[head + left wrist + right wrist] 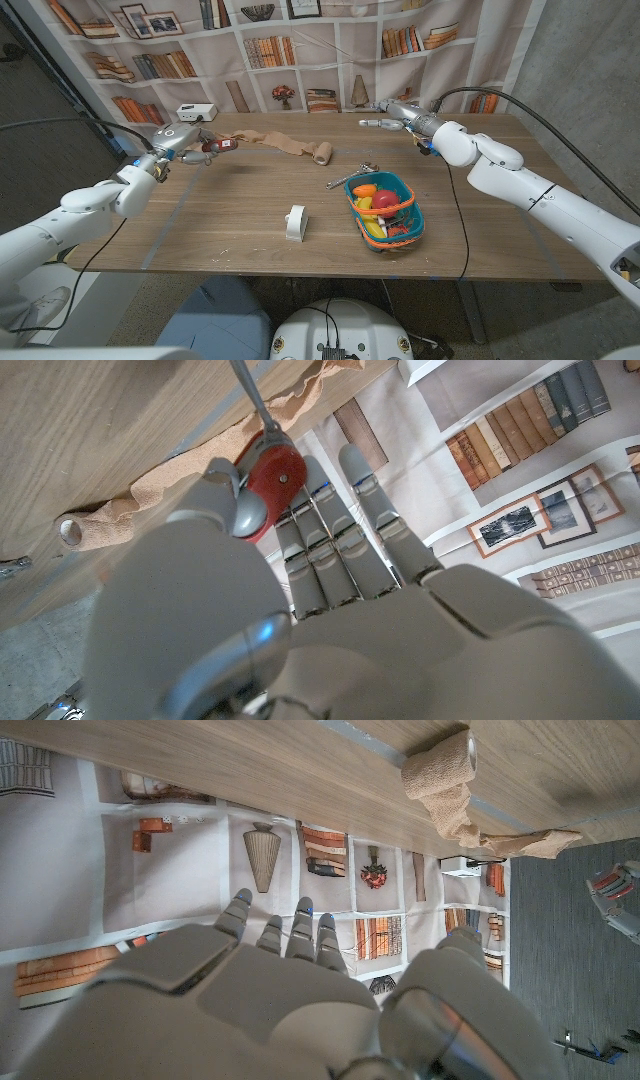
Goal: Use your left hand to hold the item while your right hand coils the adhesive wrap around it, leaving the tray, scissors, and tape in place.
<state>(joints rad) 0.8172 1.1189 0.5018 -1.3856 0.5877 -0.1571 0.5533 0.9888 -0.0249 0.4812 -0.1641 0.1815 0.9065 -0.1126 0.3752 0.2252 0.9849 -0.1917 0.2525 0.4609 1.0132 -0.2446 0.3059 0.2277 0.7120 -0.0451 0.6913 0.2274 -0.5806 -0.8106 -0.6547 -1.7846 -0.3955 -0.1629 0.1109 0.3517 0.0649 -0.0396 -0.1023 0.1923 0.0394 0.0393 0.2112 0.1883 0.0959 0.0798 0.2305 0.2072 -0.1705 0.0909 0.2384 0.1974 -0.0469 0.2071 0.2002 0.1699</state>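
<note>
Bookshelf backdrop behind the wooden table (250, 215); left hand (185, 141) pinches the red-handled item (222, 144), rigid and light; soft tan wrap (290, 145) trails just beyond its fingertips, best grasped at the roll; right hand (395, 115) open, empty.

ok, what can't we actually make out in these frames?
- Red-handled tool in the left hand: head view too small to name it; in the left wrist view the thumb covers part of it.
- Wrap's far end: whether it's stuck to the tool is unclear in the head view, too small.
- Basket contents: small, jumbled in the head view.
- Right hand: small in the head view; its wrist camera shows only its palm side.
</note>
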